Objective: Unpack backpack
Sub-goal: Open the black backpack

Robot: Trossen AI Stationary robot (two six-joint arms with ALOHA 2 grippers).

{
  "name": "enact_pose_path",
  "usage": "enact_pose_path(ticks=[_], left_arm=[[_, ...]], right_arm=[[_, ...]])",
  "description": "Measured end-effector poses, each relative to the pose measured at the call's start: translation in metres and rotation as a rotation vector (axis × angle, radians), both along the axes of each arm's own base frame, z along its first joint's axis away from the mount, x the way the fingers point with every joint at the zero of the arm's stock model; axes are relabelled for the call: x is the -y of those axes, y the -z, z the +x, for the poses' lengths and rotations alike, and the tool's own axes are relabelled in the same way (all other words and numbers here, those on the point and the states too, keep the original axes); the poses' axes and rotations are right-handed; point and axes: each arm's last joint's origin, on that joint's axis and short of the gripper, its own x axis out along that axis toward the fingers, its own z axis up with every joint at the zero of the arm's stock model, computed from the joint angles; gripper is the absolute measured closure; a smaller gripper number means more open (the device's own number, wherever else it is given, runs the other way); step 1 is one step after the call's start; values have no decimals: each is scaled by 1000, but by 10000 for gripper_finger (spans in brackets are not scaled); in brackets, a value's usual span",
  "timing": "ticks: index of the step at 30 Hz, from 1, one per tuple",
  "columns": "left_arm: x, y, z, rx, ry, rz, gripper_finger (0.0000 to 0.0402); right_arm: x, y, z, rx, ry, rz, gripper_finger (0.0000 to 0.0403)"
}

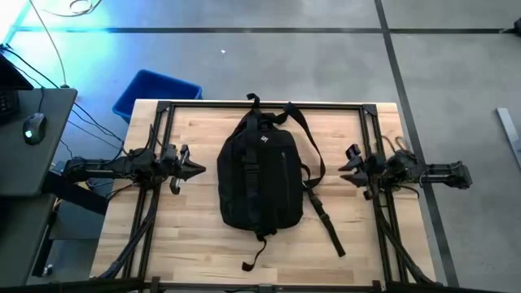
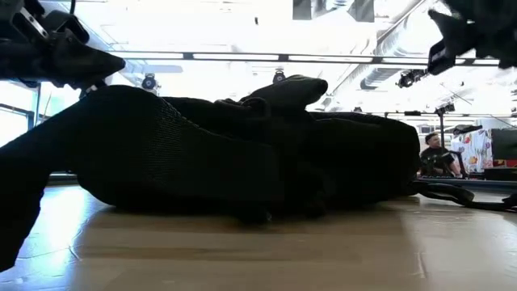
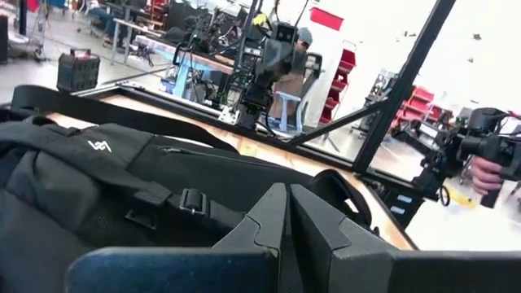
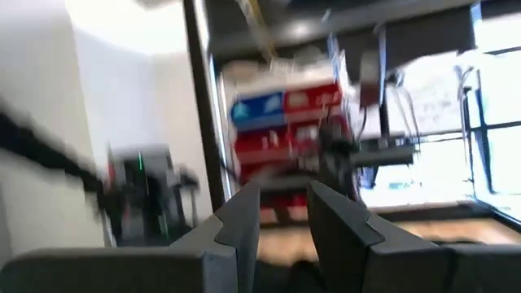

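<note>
Left end effector [image 1: 195, 170], its fingers [image 3: 273, 213] pressed together and holding nothing, hovers above the surface [image 1: 195, 244] near its left edge, pointing toward the backpack [image 1: 260, 175]. Right end effector [image 1: 348, 170] hangs near the right edge, its fingers [image 4: 244, 213] a narrow gap apart, gripping nothing. Between them the black backpack lies flat at the surface's middle, white logo up, straps trailing toward the near edge. Beyond the far left corner sits a blue bin [image 1: 155, 91].

left gripper [image 1: 198, 169] hovers with fingers pressed together; right gripper [image 1: 343, 173], opposite, holds its fingers slightly parted.
</note>
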Motion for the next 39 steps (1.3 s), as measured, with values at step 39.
enact_pose_path(ticks=[39], left_arm=[[-3, -2, 0, 13, -97, 38, 402]], right_arm=[[152, -178, 223, -849, 170, -175, 314]])
